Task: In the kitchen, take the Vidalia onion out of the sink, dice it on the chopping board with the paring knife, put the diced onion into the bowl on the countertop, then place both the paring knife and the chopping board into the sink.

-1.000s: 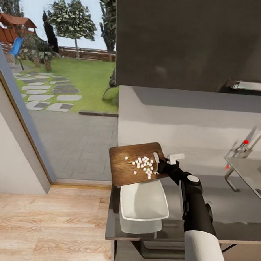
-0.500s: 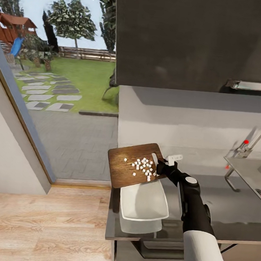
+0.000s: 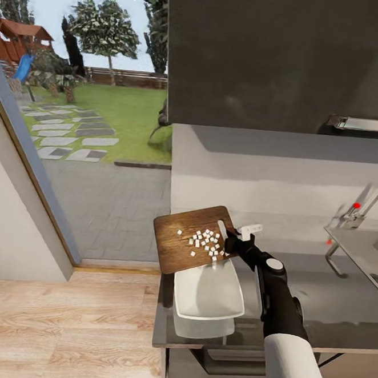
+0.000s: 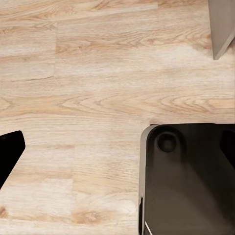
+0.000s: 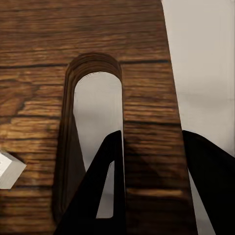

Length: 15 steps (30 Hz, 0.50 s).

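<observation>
Right gripper [image 3: 234,240]: clamped on the handle edge of the dark brown wooden chopping board with rounded corners [image 3: 187,240]; in the right wrist view one black finger [image 5: 100,191] passes through the board's slot, the other lies outside the board's edge, with the wood strip [image 5: 147,147] pinched between them.
Chopping board: lifted off the counter, tilted, lower edge just above the far rim of the bowl; slot handle at the gripper end.
Diced onion, small pale cubes [image 3: 207,242]: scattered on the board's surface, clustered toward the gripper side and the lower edge; one cube [image 5: 10,169] close by the slot in the right wrist view.
Shallow white squarish bowl [image 3: 207,291]: resting on the long matte grey countertop [image 3: 316,303], near its left end, directly below the board's lower edge; interior looks bare.
Stainless-steel sink with drainboard [image 3: 361,255]: at the right edge of the head view, well apart from the board; curved chrome faucet with red dot [image 3: 362,210] behind it.
Left gripper: aimed down at the pale wooden plank floor [image 4: 88,88]; one dark fingertip [image 4: 9,152] at each side edge of the left wrist view, so the fingers are spread wide open.
Dark robot base [image 4: 191,181]: on the floor in the left wrist view.
Paring knife: not identifiable with certainty.
</observation>
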Available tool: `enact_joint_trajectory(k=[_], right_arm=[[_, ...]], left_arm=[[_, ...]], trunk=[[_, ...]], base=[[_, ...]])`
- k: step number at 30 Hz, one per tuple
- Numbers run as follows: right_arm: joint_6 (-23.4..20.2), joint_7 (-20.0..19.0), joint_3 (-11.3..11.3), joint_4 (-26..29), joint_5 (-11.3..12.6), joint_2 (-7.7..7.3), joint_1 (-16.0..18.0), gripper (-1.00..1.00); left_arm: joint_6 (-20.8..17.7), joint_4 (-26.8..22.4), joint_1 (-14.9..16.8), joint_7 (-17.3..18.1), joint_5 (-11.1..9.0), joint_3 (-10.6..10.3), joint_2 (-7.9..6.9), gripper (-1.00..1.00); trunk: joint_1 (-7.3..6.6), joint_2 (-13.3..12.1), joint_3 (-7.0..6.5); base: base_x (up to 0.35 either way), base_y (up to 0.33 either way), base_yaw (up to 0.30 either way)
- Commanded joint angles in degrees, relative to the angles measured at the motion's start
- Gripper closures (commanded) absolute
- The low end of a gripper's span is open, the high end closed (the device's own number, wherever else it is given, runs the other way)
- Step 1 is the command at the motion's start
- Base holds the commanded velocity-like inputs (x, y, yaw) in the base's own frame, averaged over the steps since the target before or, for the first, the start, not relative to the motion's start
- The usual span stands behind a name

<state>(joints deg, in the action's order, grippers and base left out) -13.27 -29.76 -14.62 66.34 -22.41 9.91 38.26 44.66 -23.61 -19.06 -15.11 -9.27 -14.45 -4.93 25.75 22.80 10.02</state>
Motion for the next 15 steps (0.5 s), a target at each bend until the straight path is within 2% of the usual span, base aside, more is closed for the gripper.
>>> enact_joint_trajectory(k=[1, 12, 15], right_arm=[[0.57, -0.87, -0.24, -0.22, -0.36, 0.08, 0.06, 1.0], [1.84, -2.82, -0.55, -1.33, 0.35, 0.08, 0.06, 1.0], [1.85, -2.9, -0.92, -1.45, 4.44, 0.08, 0.06, 1.0]], left_arm=[[0.08, -0.12, -0.01, -0.19, -0.58, -0.49, -0.08, -1.0], [0.08, -0.12, -0.01, -0.19, -0.58, -0.49, -0.08, -1.0], [0.08, -0.12, -0.01, -0.19, -0.58, -0.49, -0.08, -1.0]], trunk=[[0.04, 0.12, 0.11], [0.04, 0.12, 0.11], [0.04, 0.12, 0.11]], base=[[0.0, 0.0, 0.0], [0.0, 0.0, 0.0], [0.0, 0.0, 0.0]])
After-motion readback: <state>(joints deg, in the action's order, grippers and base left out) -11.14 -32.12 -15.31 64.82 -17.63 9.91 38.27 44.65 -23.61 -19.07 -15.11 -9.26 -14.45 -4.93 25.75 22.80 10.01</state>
